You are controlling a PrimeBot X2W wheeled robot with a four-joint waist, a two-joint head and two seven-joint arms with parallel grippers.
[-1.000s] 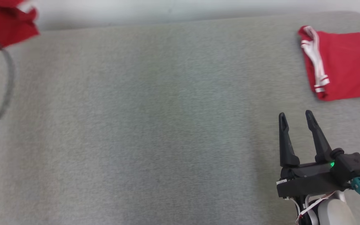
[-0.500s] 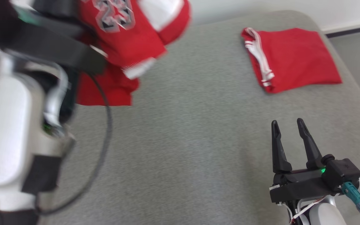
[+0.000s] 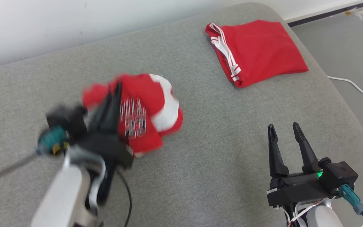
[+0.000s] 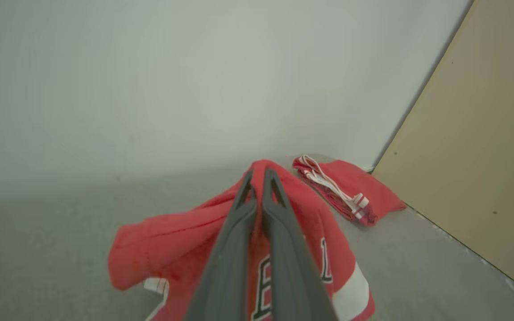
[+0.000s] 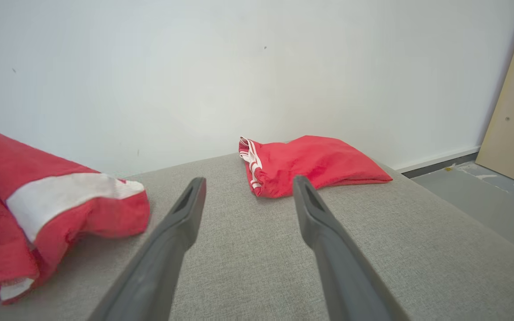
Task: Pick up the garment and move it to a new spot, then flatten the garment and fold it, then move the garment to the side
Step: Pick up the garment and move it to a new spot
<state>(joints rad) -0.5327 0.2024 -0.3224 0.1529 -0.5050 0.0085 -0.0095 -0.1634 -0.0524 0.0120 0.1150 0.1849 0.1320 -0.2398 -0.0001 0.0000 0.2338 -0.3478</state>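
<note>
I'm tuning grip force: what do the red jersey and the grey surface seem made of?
The red jersey looks like soft matte fabric, perhaps polyester: it bunches and drapes limply. The grey surface seems heathered woven upholstery cloth, likely padded, given its rounded edge.

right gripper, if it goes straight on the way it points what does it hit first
Probably the folded red garment, lying straight ahead between the open jaws of the right gripper in its wrist view. Depth is unclear: if it angles down, the grey cushion could come first.
</note>
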